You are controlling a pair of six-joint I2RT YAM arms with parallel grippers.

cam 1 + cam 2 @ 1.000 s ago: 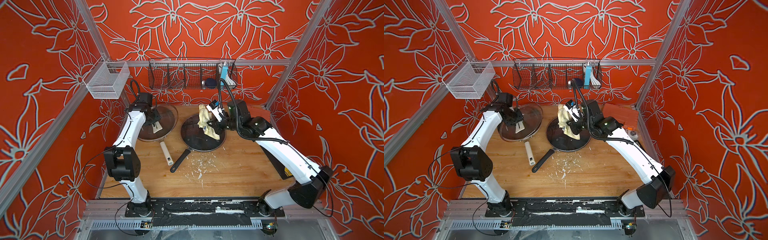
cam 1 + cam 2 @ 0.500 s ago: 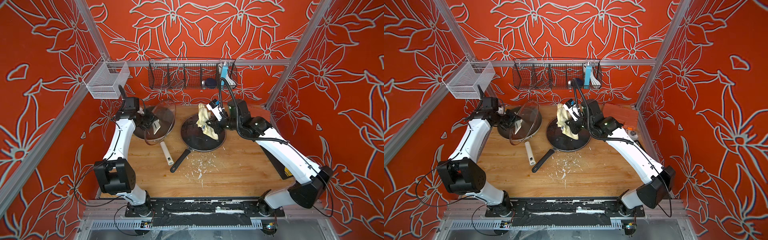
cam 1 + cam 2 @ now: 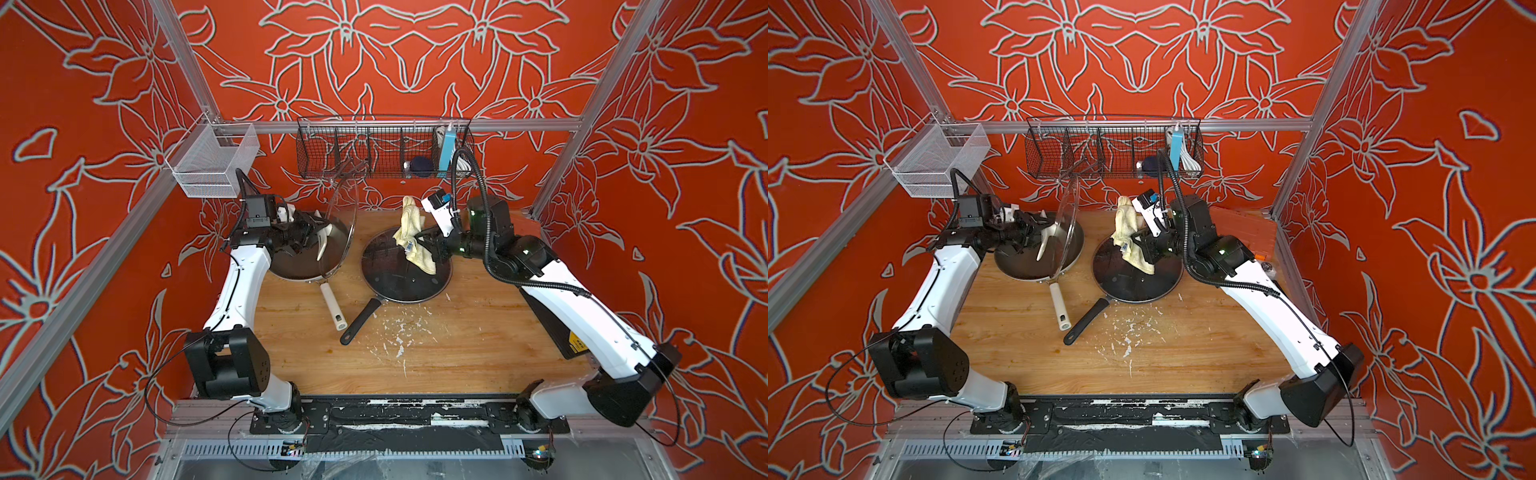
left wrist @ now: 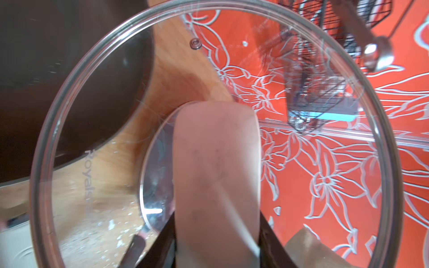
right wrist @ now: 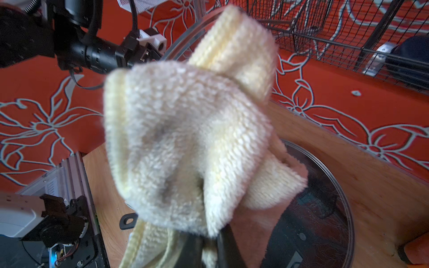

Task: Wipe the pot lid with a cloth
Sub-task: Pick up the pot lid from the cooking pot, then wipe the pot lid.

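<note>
The left claw [image 3: 316, 243] is pinching the glass pot lid [image 3: 345, 216] by its handle [image 4: 216, 174], standing it on edge, while the right claw [image 3: 422, 245] is pinching the cloth [image 3: 409, 226], drooping around its jaws and apart from that lid, so wiping is probably not starting yet.

- cream cloth [image 5: 185, 139] fills the middle, bunched, grey smudges, blurry
- right gripper [image 5: 209, 248] pinches its lower folds tight
- black frying pan [image 5: 325, 208] below the cloth, on the wooden table [image 5: 383, 185]
- pot lid [image 5: 183, 39] rim shows behind the cloth, by the left arm [image 5: 92, 55]
- wire basket [image 5: 348, 30] on the wall
</note>
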